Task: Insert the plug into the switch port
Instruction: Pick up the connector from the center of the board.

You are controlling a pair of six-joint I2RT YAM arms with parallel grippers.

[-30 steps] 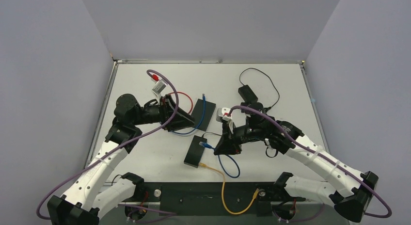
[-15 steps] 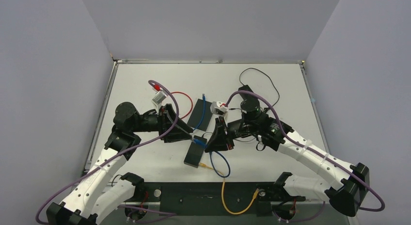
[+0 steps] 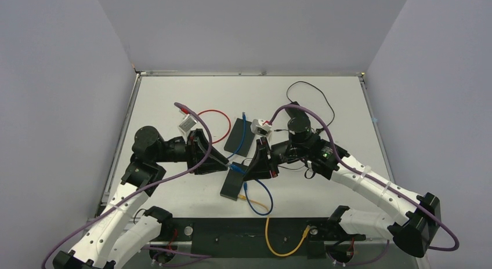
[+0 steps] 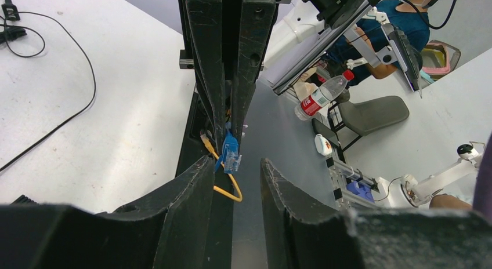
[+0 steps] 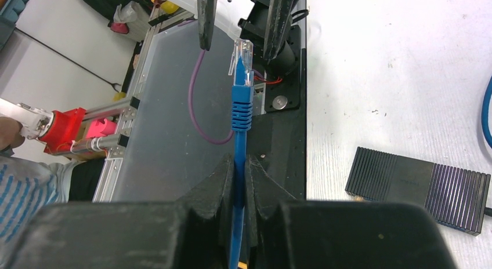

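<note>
i have the right jaws clamped on the blue cable [image 5: 237,142] just behind its plug [image 5: 243,61], the left jaws part open and empty around its tip.

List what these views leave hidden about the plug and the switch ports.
- Top view: ports on the near switch are too small; left gripper and right gripper cover its far end.
- Right wrist view: the ribbed switch shows only its top, no ports.
- Left wrist view: right gripper's fingers block whatever lies behind the blue plug.
</note>
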